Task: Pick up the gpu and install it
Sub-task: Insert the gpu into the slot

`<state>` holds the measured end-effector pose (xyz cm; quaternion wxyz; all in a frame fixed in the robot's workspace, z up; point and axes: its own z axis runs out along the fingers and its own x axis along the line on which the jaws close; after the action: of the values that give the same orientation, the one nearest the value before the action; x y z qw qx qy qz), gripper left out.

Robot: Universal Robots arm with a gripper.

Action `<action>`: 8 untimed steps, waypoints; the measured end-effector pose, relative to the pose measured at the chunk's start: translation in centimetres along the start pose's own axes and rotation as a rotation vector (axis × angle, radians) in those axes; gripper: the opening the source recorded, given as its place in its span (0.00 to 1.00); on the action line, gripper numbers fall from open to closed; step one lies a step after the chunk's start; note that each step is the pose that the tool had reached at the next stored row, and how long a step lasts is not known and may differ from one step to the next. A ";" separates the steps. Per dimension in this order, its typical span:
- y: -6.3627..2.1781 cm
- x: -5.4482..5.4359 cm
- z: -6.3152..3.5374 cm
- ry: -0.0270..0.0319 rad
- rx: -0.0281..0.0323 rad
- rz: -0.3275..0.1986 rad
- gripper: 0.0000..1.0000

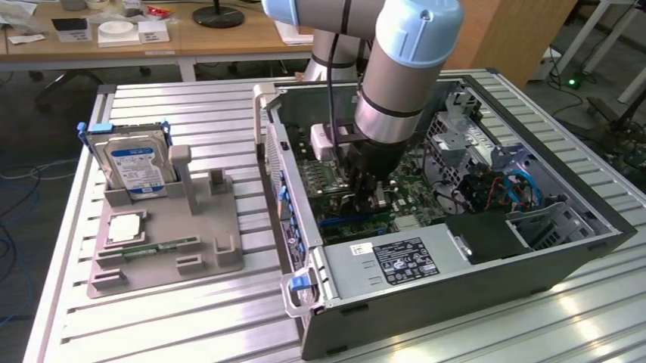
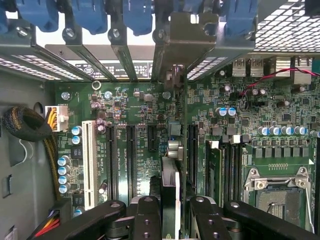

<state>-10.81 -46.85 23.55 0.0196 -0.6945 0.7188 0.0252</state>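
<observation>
- In the wrist view the end effector [image 2: 170, 220] is closed on the gpu [image 2: 172, 150], which is seen edge-on as a thin dark card between the black fingers [image 2: 145, 217]; its metal bracket [image 2: 192, 37] stands at the card's 12 o'clock end, against the case's rear slot openings.
- The same view shows the green motherboard [image 2: 140, 125] under the card, with a white expansion slot [image 2: 90, 160] at 9 o'clock of the card and an empty processor socket [image 2: 277, 187] at 3 o'clock. Whether the card's edge is seated in a slot cannot be told.
- A row of blue slot clips [image 2: 90, 15] runs across the rear wall, cut off by the frame edge.
- The exterior view gives the wider scene: the arm [image 1: 404, 83] reaches down into the open computer case [image 1: 565, 249], and its body hides the card and most of the end effector [image 1: 365, 198].
- At 9 o'clock of the case in the exterior view, a grey parts holder [image 1: 202, 257] lies on the slatted table [image 1: 181, 325], carrying an upright hard drive [image 1: 136, 166] with a blue and white label.
- A power supply [image 1: 394, 261] sits at the case's near end.
</observation>
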 end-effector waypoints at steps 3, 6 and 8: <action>0.00 0.0 0.02 -0.0005 0.0001 0.000 0.27; 0.02 0.0 0.01 -0.0006 0.0001 -0.001 0.27; 0.04 0.0 0.01 -0.0005 0.0001 -0.001 0.27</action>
<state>-10.84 -46.83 23.54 0.0198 -0.6948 0.7185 0.0254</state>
